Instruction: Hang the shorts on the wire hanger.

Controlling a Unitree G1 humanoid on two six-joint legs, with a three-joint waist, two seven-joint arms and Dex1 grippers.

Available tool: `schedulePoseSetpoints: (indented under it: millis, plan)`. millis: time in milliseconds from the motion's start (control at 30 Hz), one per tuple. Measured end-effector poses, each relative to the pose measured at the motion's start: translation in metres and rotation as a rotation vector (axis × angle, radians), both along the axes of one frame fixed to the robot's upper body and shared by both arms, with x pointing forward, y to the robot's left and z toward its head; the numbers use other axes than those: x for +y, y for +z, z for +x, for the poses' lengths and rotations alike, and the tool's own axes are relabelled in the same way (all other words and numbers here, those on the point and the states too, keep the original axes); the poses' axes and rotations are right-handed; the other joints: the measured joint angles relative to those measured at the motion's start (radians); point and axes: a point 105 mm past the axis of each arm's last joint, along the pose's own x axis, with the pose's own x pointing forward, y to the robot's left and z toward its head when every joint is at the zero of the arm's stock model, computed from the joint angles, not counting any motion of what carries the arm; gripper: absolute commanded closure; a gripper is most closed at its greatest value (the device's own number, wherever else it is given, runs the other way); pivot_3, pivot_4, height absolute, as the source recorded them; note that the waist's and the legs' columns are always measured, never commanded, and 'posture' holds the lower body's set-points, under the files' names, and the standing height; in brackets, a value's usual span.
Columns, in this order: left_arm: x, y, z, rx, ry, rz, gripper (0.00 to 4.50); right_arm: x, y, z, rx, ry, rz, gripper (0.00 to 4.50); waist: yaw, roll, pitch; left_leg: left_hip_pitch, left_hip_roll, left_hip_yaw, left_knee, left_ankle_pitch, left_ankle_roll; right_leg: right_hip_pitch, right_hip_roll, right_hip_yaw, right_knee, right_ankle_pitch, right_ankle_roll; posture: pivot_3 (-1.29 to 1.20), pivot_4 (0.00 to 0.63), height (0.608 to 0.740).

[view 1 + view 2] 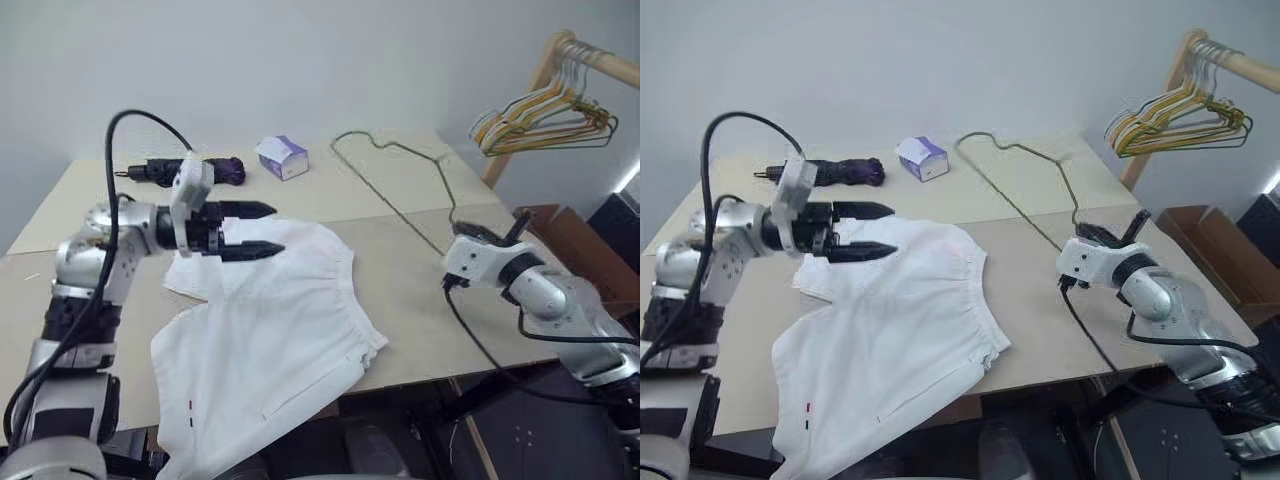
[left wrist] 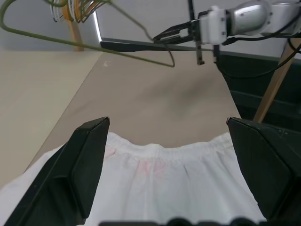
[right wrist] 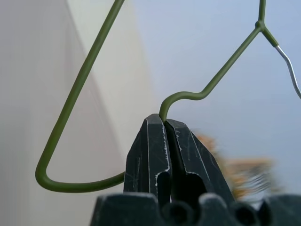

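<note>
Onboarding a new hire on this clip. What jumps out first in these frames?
The right gripper, over the table's right side, is shut on the wire hanger, holding it up off the table. The shorts sprawl white across the table's middle, draping over the front edge, with the left gripper open just above their waistband. A bunch of coloured hangers hangs on a rack at far right.

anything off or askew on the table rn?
Yes: the wrinkled white fabric shorts lie skewed, one leg draping off the beige table's near edge. The thin grey-green wire hanger is tipped up off the tabletop, pinched in the right tool. The left tool hovers open over the waistband.
</note>
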Motion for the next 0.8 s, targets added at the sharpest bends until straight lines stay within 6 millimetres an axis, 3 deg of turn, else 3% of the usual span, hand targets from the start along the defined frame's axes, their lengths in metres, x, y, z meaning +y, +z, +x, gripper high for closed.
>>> schedulePoseSetpoints:
  millis: [233, 600, 800]
  plan:
    - [0.001, 0.002, 0.004, 0.085, -0.091, 0.024, 0.10, 0.003, -0.008, -0.013, -0.156, 0.230, -0.278, 4.49, -0.064, 0.000, 0.000, 0.003, -0.001, 0.001, 0.000, 0.000, 0.000, 0.002, 0.000, 0.001, 0.001, 0.000, 0.000, -0.42, 0.000, 0.740]
    - [-0.029, -0.042, 0.012, 0.111, -0.217, 0.214, 0.10, 0.037, 0.011, -0.019, -0.276, 0.468, -0.374, 4.49, -0.127, -0.003, 0.002, 0.016, 0.000, 0.001, -0.001, 0.000, 0.000, 0.016, 0.000, 0.001, -0.001, -0.001, 0.000, -0.44, 0.000, 0.740]
    - [-0.026, -0.064, 0.015, 0.055, -0.240, 0.364, 0.26, 0.042, 0.009, -0.017, -0.260, 0.485, -0.409, 4.50, -0.135, -0.003, 0.002, 0.017, 0.000, 0.001, -0.001, 0.000, 0.001, 0.017, 0.000, 0.002, 0.000, -0.001, 0.001, -0.44, 0.000, 0.740]
